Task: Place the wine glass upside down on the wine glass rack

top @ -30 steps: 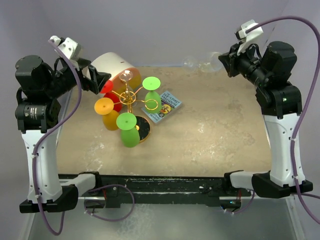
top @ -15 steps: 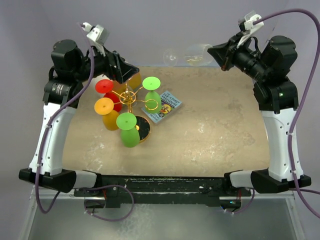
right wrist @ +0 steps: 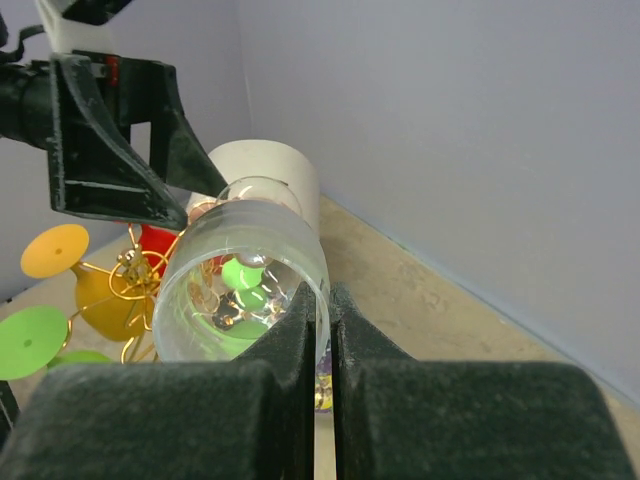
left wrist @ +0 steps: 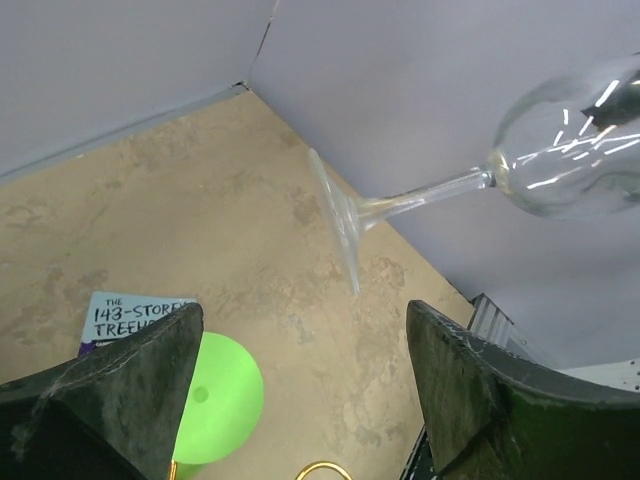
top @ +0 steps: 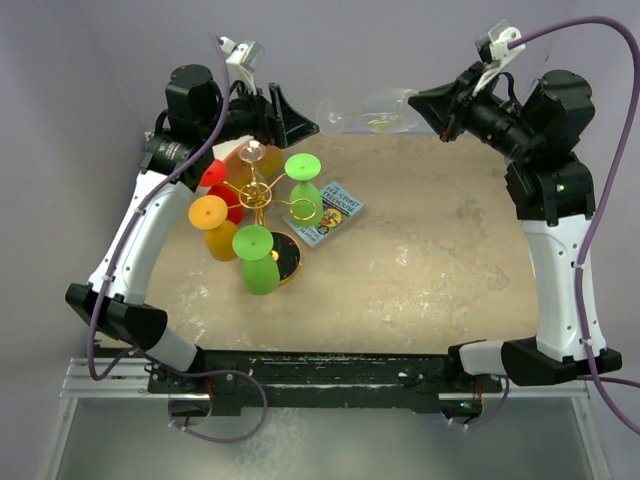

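So the left arm (top: 140,235) is stretched up off its base and leans right toward the middle. Its wrist is turned to the right and the left gripper (top: 297,120) has its jaws spread wide, both dark fingers (left wrist: 120,385) well apart in the wrist view. The right arm (top: 555,250) stands pretty much upright with its wrist bent over to the left, and the right gripper (top: 428,104) is clamped tight on the rim of the wine glass (top: 385,110). The two grippers point at each other up high, not touching.
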`<act>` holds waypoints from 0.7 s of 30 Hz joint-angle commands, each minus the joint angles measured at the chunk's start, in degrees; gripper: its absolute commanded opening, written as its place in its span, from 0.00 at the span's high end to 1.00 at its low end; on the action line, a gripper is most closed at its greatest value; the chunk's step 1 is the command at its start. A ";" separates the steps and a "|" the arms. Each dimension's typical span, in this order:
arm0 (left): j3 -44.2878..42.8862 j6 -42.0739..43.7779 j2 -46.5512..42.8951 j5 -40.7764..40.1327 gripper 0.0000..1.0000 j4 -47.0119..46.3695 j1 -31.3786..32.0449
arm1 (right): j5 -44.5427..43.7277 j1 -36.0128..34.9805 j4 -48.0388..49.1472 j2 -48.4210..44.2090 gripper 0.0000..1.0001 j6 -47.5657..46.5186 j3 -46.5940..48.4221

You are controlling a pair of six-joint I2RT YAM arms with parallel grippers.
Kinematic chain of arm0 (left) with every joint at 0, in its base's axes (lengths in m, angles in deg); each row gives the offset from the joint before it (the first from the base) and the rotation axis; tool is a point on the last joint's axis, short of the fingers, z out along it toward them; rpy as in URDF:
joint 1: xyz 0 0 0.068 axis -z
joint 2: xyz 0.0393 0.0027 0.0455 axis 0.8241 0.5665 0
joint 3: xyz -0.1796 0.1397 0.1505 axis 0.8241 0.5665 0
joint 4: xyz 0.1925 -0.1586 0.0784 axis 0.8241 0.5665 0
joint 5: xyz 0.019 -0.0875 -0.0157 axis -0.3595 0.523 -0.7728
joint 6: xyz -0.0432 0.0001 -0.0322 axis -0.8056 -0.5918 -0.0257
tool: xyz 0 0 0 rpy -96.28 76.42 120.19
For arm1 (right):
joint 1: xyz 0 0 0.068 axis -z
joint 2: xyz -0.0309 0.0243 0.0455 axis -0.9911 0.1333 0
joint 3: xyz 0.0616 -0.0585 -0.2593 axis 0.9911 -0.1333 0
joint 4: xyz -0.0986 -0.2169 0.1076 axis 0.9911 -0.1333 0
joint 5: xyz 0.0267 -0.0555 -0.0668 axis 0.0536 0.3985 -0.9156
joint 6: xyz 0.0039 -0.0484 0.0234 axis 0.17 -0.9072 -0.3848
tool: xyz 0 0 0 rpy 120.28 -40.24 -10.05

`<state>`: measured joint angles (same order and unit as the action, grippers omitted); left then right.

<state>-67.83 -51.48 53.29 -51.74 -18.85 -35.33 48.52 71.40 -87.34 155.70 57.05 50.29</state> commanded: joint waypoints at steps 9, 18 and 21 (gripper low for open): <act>-3.57 -5.02 4.24 1.24 0.32 -7.26 2.33 | 1.99 -0.34 6.25 -0.85 1.00 0.92 -1.63; -4.33 -6.61 6.69 1.26 0.49 -6.52 3.09 | 1.51 -0.31 6.47 -1.53 1.00 -0.01 -2.98; -4.76 -6.93 7.35 1.39 0.56 -6.27 3.15 | 1.49 -0.35 6.43 -1.43 1.00 -0.10 -2.90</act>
<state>-69.55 -56.87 59.93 -51.36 -23.25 -32.58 49.53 71.36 -85.94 155.70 56.92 46.77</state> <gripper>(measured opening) 0.479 0.024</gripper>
